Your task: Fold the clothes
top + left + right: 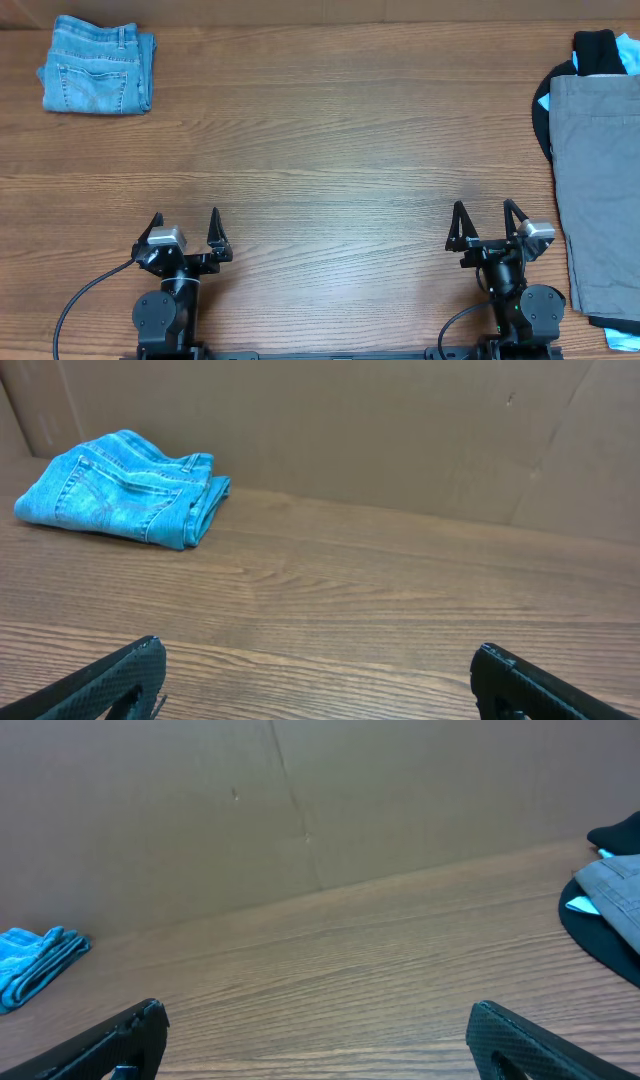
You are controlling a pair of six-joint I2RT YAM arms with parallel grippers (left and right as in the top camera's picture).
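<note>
Overhead: the jeans (pixel 97 66) are lying as a compact folded bundle in the far-left corner of the table (pixel 320 150), likely parked there to keep the middle free. A back pocket is facing up and the layered fold edges are pointing toward the right edge. The long axis is running roughly along the far edge, though the bundle is close to square. The left end effector (pixel 186 218) and right end effector (pixel 483 208) are sitting at the near edge, jaws spread, gripping nothing; this reads as a rest pose. A grey garment (pixel 598 180) is lying over a black garment (pixel 595 45) along the right edge, probably waiting. Left wrist: the jeans (pixel 125 487) are showing stacked layers on their right side, well apart from the released fingers (pixel 110 680). Right wrist: only a corner of the jeans (pixel 35 962) is peeking in at left; the fingers (pixel 545 1040) are standing wide over bare wood.
</note>
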